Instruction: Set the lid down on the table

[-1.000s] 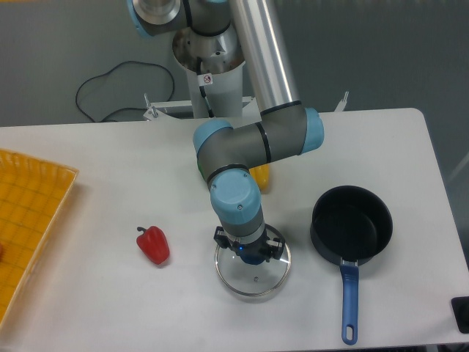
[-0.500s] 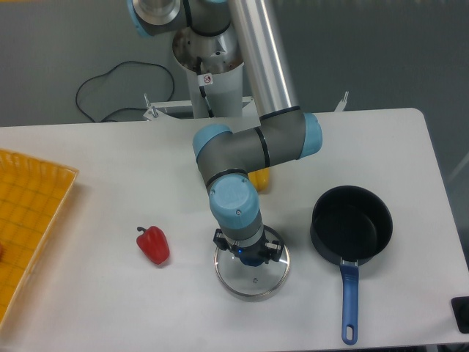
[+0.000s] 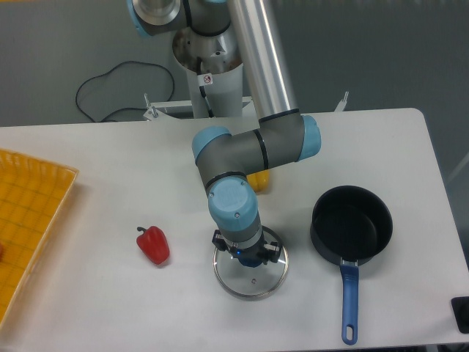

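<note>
Seemingly clamped on the blue knob, claw over glass lid: rigid, slippery, breakable, best held there.

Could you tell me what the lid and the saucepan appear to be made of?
The lid: clear glass, since the white table shows through it, with a thin shiny metal-looking rim. The saucepan: dark matte body, probably coated metal; its glossy blue handle looks plastic.

Clear glass lid lies flat on the white table.
</note>
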Tool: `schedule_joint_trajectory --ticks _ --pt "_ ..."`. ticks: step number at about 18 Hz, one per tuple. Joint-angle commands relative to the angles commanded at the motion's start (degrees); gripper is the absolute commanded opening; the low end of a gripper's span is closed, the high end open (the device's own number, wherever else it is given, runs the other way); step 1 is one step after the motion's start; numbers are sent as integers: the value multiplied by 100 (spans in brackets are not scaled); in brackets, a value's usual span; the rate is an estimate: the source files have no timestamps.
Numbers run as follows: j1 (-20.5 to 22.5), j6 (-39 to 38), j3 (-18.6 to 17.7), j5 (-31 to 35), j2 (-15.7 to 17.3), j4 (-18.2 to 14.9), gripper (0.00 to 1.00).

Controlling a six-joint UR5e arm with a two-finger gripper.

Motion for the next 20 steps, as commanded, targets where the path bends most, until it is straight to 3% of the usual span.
schedule_joint_trajectory --ticks 10,14,16,20 --pt "-9 -9 0 0 -26 9 68" --pt "-9 0 -9 0 -26 9 73" --pt "-9 9 -9 0 -26 18 85" --pt "0 9 -9 9 -35 18 91"
